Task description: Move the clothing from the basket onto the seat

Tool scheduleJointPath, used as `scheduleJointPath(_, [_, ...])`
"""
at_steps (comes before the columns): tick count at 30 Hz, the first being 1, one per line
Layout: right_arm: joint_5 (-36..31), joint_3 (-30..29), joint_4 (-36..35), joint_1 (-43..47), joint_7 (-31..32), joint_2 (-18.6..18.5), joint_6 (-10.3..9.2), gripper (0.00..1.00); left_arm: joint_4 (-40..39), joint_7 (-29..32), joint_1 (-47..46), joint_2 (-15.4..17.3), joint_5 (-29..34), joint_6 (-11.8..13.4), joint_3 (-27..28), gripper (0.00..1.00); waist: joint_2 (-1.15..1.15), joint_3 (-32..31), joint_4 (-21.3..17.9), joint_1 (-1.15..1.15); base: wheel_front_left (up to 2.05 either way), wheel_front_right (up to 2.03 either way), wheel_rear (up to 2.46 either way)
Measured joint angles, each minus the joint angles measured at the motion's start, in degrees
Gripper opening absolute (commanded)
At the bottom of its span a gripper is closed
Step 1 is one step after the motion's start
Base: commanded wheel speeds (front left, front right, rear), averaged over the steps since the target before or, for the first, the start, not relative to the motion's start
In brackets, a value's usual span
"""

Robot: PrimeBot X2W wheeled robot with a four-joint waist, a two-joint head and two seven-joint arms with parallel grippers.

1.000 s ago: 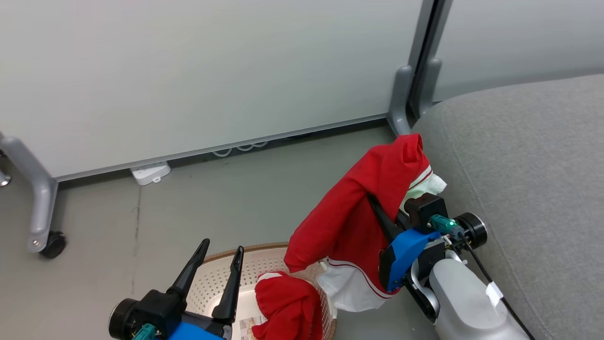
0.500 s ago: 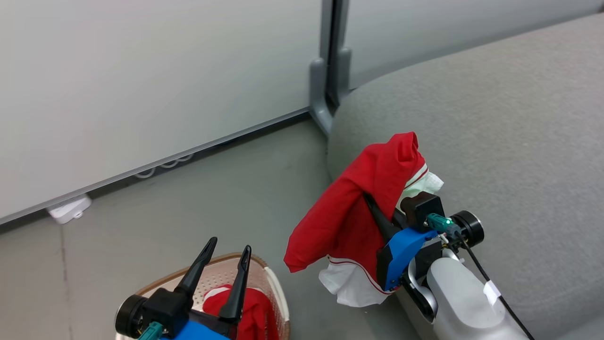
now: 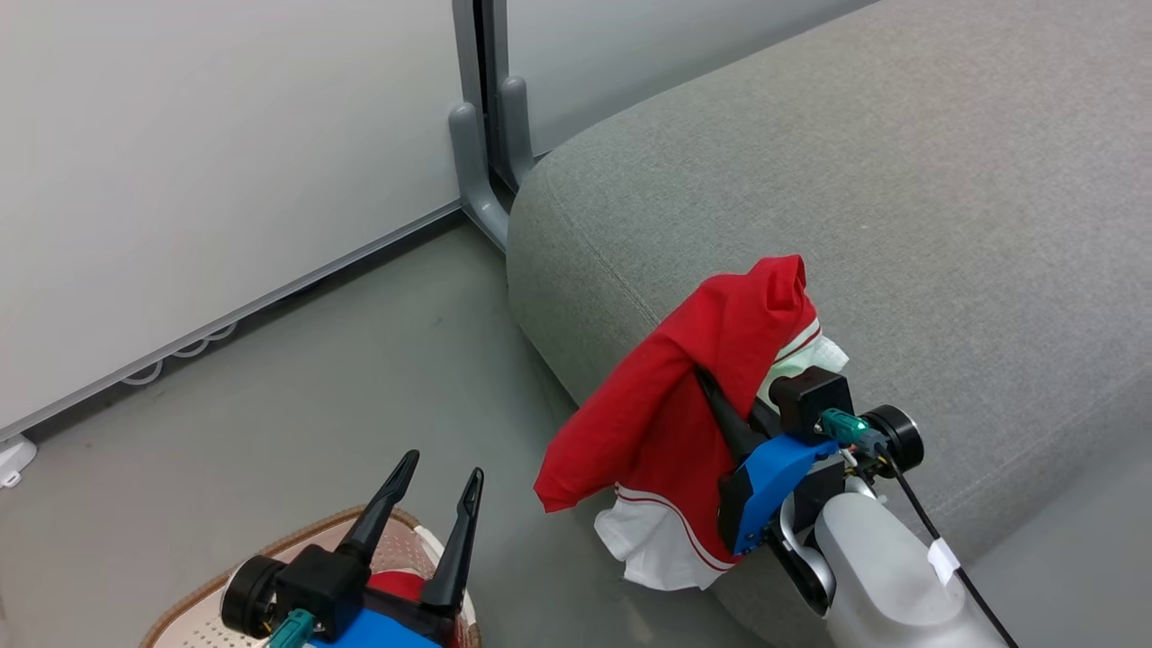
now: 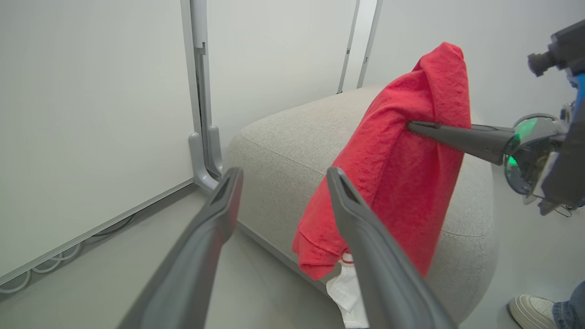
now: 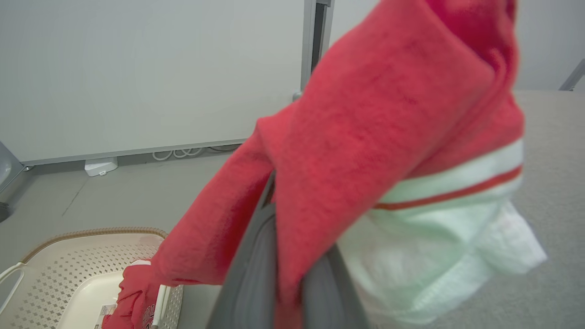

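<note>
A red garment with white trim [image 3: 666, 405] hangs from my right gripper [image 3: 720, 409], which is shut on it, in front of the grey seat's [image 3: 855, 180] near edge. The left wrist view shows that garment [image 4: 402, 169] draped over one dark finger [image 4: 457, 137], beside the seat [image 4: 283, 151]. In the right wrist view the cloth [image 5: 365, 128] covers my fingertips. A second red garment [image 5: 135, 297] lies in the cream basket [image 5: 68, 256]. From the head, that basket [image 3: 297, 540] sits at the lower left, partly behind my open, empty left gripper [image 3: 441, 468], also seen as two spread fingers [image 4: 283, 173].
White partition panels on grey feet [image 3: 477, 180] stand behind the seat's corner. Cable loops [image 3: 180, 351] and a white box [image 3: 9, 454] lie along their base. Grey floor stretches between basket and seat. A person's shoe [image 4: 530, 310] shows by the seat's far side.
The head camera has swung right, so the seat takes more of the picture and the basket sits at the lower left. The hanging garment is now clear of the basket, against the seat.
</note>
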Motion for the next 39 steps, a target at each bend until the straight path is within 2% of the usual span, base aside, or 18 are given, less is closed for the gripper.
scheduleJointPath(8, [0.12, -0.82, 0.68, -0.08, -0.41, 0.00, 0.00, 0.00, 0.45, 0.00, -1.03, -0.07, 0.01, -0.07, -1.48, 1.00, 0.00, 0.85, -0.90, 0.00, 0.00, 0.00, 0.00])
scheduleJointPath(13, [1.02, -3.89, 1.01, -2.07, -0.42, -0.03, 0.00, 0.00, 0.45, 0.00, -1.55, 0.19, 0.01, -0.07, -2.20, 1.00, 0.00, 1.85, -0.23, 0.00, 0.00, 0.00, 0.00])
scheduleJointPath(17, [-0.15, -8.71, 1.89, -5.76, -0.27, -0.01, 0.00, 0.00, 0.43, 0.00, -2.23, 0.85, 0.01, -0.08, -2.72, 1.00, 0.00, 3.29, 0.63, 0.00, 0.00, 0.00, 0.00])
scheduleJointPath(23, [-4.86, -19.22, 2.97, -12.76, 1.71, -0.98, 0.00, 0.00, -0.21, 0.00, -4.88, 2.04, 0.41, -0.08, -4.97, 1.00, 0.00, 6.70, 2.68, 0.01, 0.00, 0.00, 0.00])
scheduleJointPath(28, [-5.28, -27.30, 2.50, -18.79, 3.16, -6.25, 0.00, 0.00, -0.82, 0.00, -8.71, 3.13, 0.36, -0.08, -8.13, 1.00, 0.00, 10.50, 5.62, 0.01, 0.00, 0.00, 0.00])
scheduleJointPath(30, [-5.53, -30.82, 2.12, -20.91, 3.90, -9.44, 0.00, 0.00, -1.16, 0.00, -10.71, 3.80, 0.36, -0.08, -9.58, 1.00, 0.00, 12.36, 6.96, 0.01, 0.00, 0.00, 0.00])
scheduleJointPath(31, [-6.02, -34.28, 1.42, -23.04, 4.82, -12.80, 0.00, 0.00, -1.66, 0.00, -12.84, 4.36, 0.37, -0.08, -10.94, 1.00, 0.00, 14.42, 8.36, 0.02, 0.00, 0.00, 0.00])
scheduleJointPath(34, [-6.67, -39.96, -0.49, -25.47, 5.54, -17.18, -0.01, 0.00, -2.43, 0.00, -15.66, 5.25, 0.43, -0.08, -12.25, 1.00, 0.00, 17.69, 10.53, 0.02, 0.00, 0.00, 0.00])
scheduleJointPath(37, [-7.42, -44.84, -2.93, -26.73, 5.72, -19.82, -0.01, 0.00, -3.15, 0.00, -17.61, 5.93, 0.36, -0.08, -12.35, 1.00, 0.00, 21.00, 12.61, 0.02, 0.00, 0.00, 0.00])
scheduleJointPath(39, [-7.93, -46.64, -4.27, -26.79, 6.06, -20.29, -0.01, 0.00, -3.49, 0.00, -18.56, 6.53, 0.41, -0.08, -12.27, 1.00, 0.00, 23.24, 13.81, 0.02, 0.00, 0.00, 0.00])
